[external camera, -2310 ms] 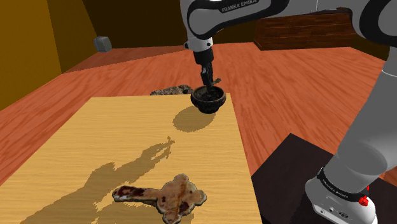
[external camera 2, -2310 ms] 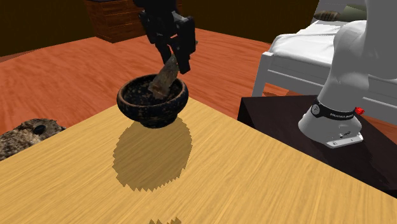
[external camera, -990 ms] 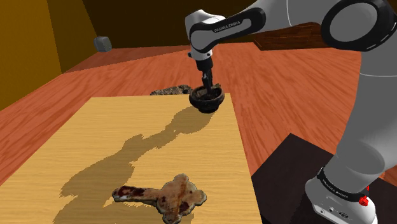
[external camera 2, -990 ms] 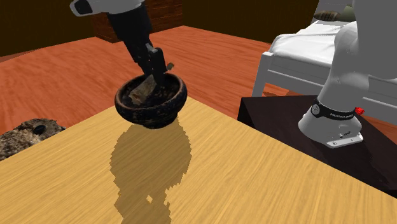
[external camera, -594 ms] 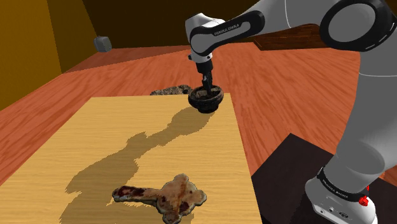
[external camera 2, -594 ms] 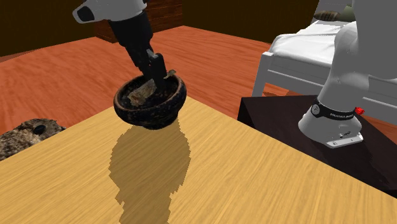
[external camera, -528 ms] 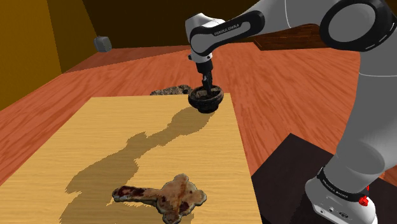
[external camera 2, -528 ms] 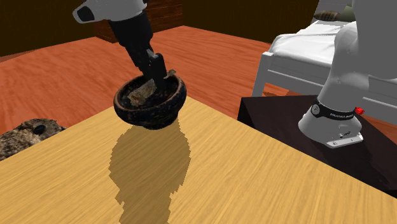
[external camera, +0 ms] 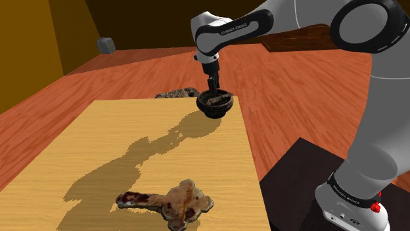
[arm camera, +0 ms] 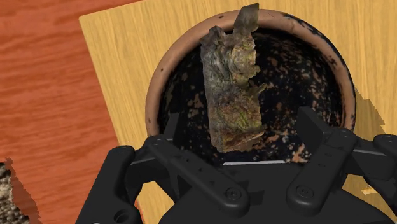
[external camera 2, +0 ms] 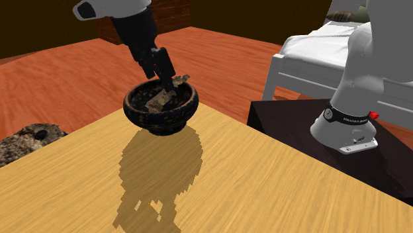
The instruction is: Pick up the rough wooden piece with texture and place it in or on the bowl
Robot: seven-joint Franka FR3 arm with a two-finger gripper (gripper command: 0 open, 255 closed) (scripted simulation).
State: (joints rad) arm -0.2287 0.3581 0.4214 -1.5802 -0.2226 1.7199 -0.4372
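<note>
Grained yellow tabletop (external camera: 118,125) bears a speckled round bowl (arm camera: 159,83) holding craggy wood (arm camera: 235,102), hand (external camera 2: 169,76) spread apart above.

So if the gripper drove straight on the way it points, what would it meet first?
Probably the wooden piece lying in the bowl, straight ahead of the open gripper, though depth is unclear.

The white, dark-jointed arm (external camera: 384,125) is carrying FRANKA EMIKA lettering (external camera: 234,28) (red button (external camera: 375,207) near its base), ending in a black, screw-studded gripper (external camera 2: 173,82)

fingers (arm camera: 312,127) parted, wood piece (arm camera: 234,95) dropped in bowl (arm camera: 154,86)
</note>
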